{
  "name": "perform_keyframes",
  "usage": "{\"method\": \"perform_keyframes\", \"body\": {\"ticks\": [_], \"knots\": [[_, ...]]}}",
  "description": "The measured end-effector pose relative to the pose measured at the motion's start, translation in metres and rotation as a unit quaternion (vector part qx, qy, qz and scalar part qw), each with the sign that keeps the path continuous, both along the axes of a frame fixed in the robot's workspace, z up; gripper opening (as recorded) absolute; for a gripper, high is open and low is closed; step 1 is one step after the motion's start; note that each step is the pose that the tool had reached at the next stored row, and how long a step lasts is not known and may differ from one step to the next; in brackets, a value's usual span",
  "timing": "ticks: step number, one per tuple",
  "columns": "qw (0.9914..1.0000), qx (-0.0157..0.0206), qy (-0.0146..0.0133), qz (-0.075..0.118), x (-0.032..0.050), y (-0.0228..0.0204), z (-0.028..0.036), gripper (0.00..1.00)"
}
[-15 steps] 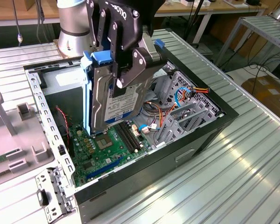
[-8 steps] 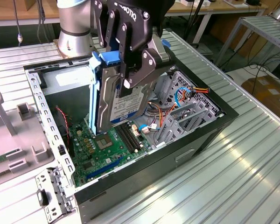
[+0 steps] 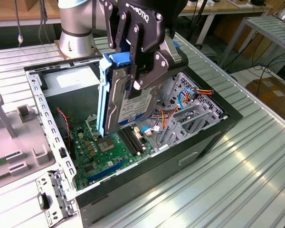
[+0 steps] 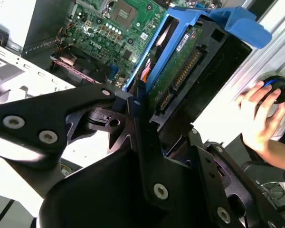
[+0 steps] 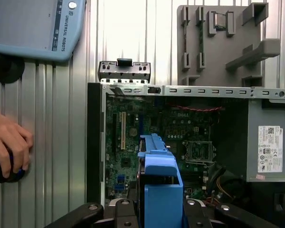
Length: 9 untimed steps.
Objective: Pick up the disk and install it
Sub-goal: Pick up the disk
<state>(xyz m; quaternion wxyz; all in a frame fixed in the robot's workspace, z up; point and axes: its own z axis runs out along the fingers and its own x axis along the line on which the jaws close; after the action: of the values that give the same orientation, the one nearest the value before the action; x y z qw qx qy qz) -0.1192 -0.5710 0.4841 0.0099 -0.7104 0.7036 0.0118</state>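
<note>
So the gripper [image 3: 136, 78] is pinching the disk [image 3: 126, 107] between its two black fingers, closed flat on both broad faces, and it's hanging it in the air over the open computer case [image 3: 147, 183]. The disk isn't lying anywhere off to the side. It's sitting right in the grip and sticking out below the fingers. In the exterior view it's standing on end, with its long axis running roughly up-down and tipped a little. The blue tab [image 3: 118, 59] is sitting at the top and the lower end is hovering above the motherboard [image 3: 92, 147] without touching it, as far as I can tell. The second wrist view is showing the underside with the green board and connector row between the blue rails [image 4: 180, 71]. The metal drive cage [image 3: 190, 118] with the loose cables is sitting lower down and off to the exterior view's right of the disk, so I'm judging the disk as picked up but not seated in anything yet. It's also looking turned pretty far from how that cage is lying. Side note: a person's hand [image 4: 256, 116] is resting on a dark round knob-like thing on the table beside the case, well clear of the disk.
</note>
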Motion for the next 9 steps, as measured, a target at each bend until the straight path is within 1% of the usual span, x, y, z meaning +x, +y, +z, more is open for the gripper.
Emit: {"method": "perform_keyframes", "body": {"ticks": [9], "knots": [[1.00000, 0.0000, 0.0002, 0.000, 0.0109, -0.0031, -0.0002, 0.36]]}}
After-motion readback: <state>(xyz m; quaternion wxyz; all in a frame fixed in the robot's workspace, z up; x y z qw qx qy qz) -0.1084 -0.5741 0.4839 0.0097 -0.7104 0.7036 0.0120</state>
